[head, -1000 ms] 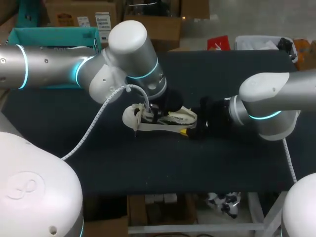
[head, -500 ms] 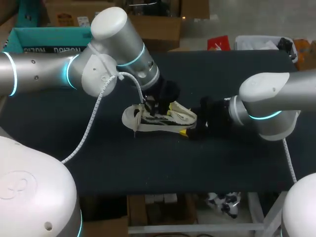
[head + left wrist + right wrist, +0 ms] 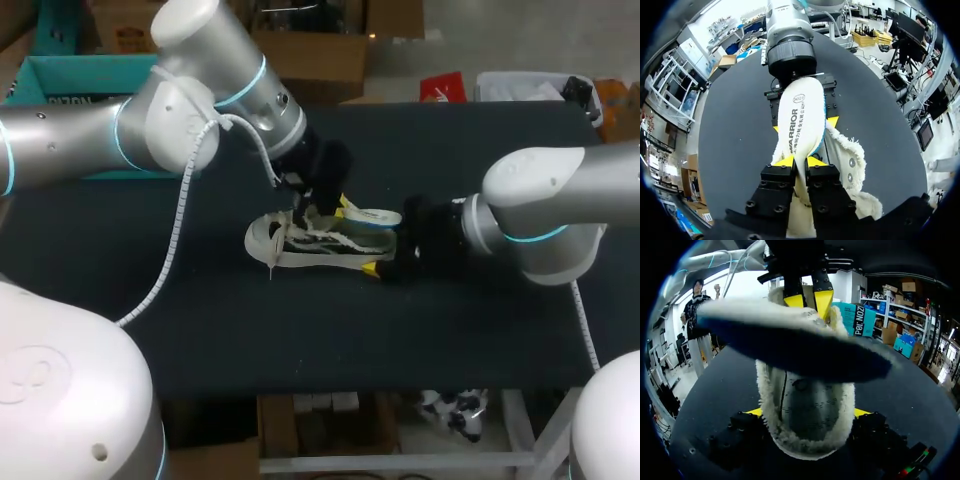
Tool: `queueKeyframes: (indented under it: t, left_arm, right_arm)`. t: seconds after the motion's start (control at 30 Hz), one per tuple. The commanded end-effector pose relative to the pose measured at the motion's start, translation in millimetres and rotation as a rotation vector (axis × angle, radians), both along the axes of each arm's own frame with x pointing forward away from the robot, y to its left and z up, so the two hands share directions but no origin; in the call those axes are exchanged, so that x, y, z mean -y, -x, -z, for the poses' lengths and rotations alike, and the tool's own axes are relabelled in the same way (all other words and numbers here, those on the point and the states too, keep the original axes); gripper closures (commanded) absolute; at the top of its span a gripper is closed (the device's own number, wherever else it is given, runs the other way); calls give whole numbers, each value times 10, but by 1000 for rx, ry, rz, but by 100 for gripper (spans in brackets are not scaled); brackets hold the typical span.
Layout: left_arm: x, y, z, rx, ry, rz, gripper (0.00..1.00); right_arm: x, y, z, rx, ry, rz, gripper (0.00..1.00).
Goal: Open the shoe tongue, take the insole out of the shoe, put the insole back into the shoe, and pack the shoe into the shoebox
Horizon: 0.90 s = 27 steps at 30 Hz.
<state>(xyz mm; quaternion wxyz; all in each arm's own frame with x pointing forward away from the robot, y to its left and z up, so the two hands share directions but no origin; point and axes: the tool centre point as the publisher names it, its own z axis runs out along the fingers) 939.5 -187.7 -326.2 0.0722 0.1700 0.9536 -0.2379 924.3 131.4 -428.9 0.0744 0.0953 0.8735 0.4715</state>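
left end effector (image 3: 800, 161) clamps insole (image 3: 802, 117), printed lettering on it | right end effector (image 3: 808, 412) clamps shoe (image 3: 810, 390) heel | shoe lies mid table (image 3: 300, 330)

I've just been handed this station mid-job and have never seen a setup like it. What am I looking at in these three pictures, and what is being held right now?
Two robot arms work at a black table. The wide picture looks down from above and behind them. In it the left arm comes in from the left and the right arm from the right. The two round pictures come from a camera on each wrist, looking out along that arm's fingers.

A pale, fleece-lined shoe lies on the table. The right gripper clamps its heel end from both sides. The left gripper pinches one end of the insole between its yellow tips and holds it above the shoe, with the other end pointing toward the right gripper.
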Motion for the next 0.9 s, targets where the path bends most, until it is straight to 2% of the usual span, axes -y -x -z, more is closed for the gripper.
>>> queueKeyframes:
  t: [0.03, 0.13, 0.27, 0.3, 0.33, 0.37, 0.4, 0.43, 0.47, 0.53, 0.73, 0.9]
  left_arm:
    - [-55, -25, -31, -22, 40, 15, 100]
    - [-60, -2, -61, -21, 43, 18, 100]
    - [-22, 52, -36, -8, 8, 18, 100]
    - [-19, 63, -32, -7, 7, 17, 93]
    - [-22, 79, -34, -3, 6, 14, 82]
    - [-28, 101, -47, 10, 8, 3, 61]
    - [-36, 124, -66, 20, 19, -10, 53]
    - [-43, 149, -88, 33, 26, -21, 50]
    - [-49, 187, -107, 44, 31, -24, 39]
    - [-51, 249, -142, 71, 36, -42, 35]
    - [-21, 391, -204, 151, 37, -100, 36]
    - [27, 470, -239, 179, 56, -137, 43]
  right_arm:
    - [-23, 6, 55, 3, -2, 1, 100]
    - [-23, 6, 55, 3, -2, 1, 100]
    - [-23, 6, 55, 3, -2, 1, 100]
    - [-23, 6, 55, 3, -2, 1, 100]
    - [-23, 6, 55, 3, -2, 1, 100]
    - [-23, 6, 55, 3, -2, 1, 100]
    - [-23, 6, 55, 3, -2, 1, 100]
    - [-23, 6, 55, 3, -2, 1, 100]
    - [-23, 6, 55, 3, -2, 1, 100]
    - [-23, 6, 55, 3, -2, 1, 100]
    - [-23, 6, 55, 3, -2, 1, 100]
    - [-23, 6, 55, 3, -2, 1, 100]
